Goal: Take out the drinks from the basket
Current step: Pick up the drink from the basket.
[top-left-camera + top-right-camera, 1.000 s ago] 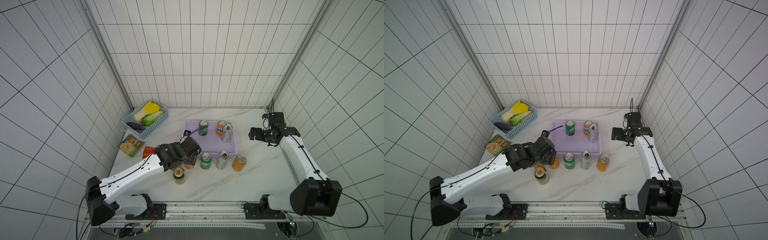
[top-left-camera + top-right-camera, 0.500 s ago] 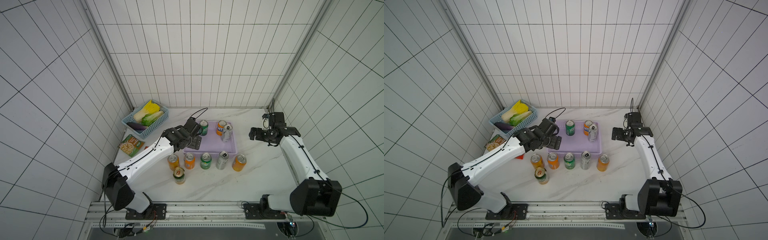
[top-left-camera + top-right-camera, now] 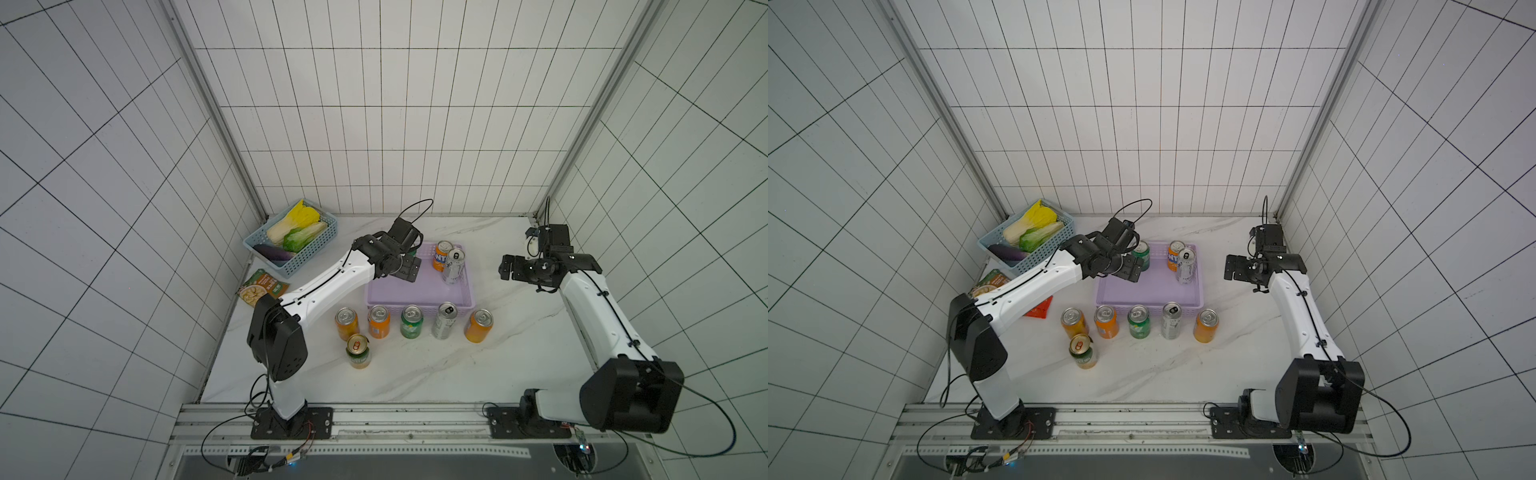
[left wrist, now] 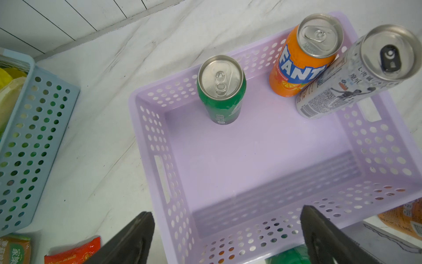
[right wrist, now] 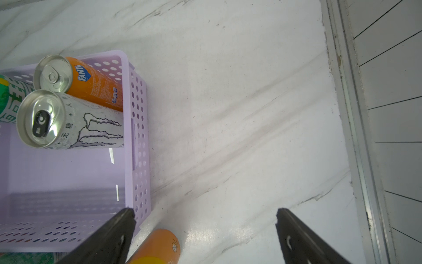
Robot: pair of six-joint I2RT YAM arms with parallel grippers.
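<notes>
Now the left gripper (image 3: 409, 269) hangs over the lilac basket (image 3: 417, 293). Its two fingers are spread wide and nothing is between them. The right gripper (image 3: 510, 269) is spread wide too and holds nothing. It hangs over the table (image 3: 415, 374), just beside the basket.

I think the next job is to grab the green can (image 4: 220, 91). It stands up inside the basket, near the back wall. To do it well, the left gripper should come down with one finger on each side of that can. It should squeeze the middle softly, then lift the can straight up, higher than the basket wall, so it does not catch. The orange can (image 3: 441, 257) and the silver can (image 3: 453, 268) stand close together in a back corner, touching or almost touching. The arm should stay clear of them, or they may tip.

There are nine cans in all. Three are in the basket: one green, one orange, one silver. Six are out on the table in front of it. The row of five cans (image 3: 411, 322) has three orange, one green and one silver. The gold-topped can (image 3: 358, 351) is green and stands in front of the row. There are two baskets, the lilac one and the blue basket (image 3: 309, 254), which holds vegetables (image 3: 297, 228). There are two snack packets, a red packet (image 4: 73, 252) and a green packet (image 4: 13, 251).
</notes>
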